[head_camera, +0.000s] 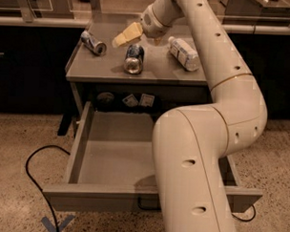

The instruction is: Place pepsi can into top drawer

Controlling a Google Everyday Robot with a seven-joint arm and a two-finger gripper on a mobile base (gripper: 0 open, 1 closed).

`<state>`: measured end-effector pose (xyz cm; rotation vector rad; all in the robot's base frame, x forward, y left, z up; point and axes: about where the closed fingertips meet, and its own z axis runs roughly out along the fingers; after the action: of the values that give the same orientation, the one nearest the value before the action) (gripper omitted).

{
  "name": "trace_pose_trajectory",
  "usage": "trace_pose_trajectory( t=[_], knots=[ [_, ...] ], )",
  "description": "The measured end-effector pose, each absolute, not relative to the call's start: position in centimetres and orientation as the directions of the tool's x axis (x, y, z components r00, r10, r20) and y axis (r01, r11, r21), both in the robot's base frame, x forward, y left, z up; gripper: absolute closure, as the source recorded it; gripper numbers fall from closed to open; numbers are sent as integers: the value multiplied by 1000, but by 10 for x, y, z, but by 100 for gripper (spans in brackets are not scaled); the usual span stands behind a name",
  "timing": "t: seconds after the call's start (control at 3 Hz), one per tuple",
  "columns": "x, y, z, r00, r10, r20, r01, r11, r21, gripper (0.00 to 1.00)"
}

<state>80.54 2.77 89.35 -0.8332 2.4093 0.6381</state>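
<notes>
The pepsi can (134, 58), dark blue with a silver end facing me, lies on its side near the middle of the grey table top (151, 72). My gripper (126, 35), pale yellow, hangs just above and behind the can, slightly to its left, and holds nothing that I can see. The top drawer (110, 157) under the table top is pulled wide open and its grey floor is bare. My arm covers the drawer's right half. The handle on its front panel is partly in view.
A silver can (92, 42) lies at the table's back left. A clear plastic bottle (184, 53) lies to the right of the pepsi can. My arm's large white links (201, 153) fill the right foreground. A black cable (35, 174) loops on the speckled floor at left.
</notes>
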Motion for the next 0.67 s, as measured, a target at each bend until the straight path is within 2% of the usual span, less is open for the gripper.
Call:
trace_pose_trajectory(
  t=[0.67],
  knots=[
    [809,30,879,-734,-402,-547,-608,748,266,0]
  ],
)
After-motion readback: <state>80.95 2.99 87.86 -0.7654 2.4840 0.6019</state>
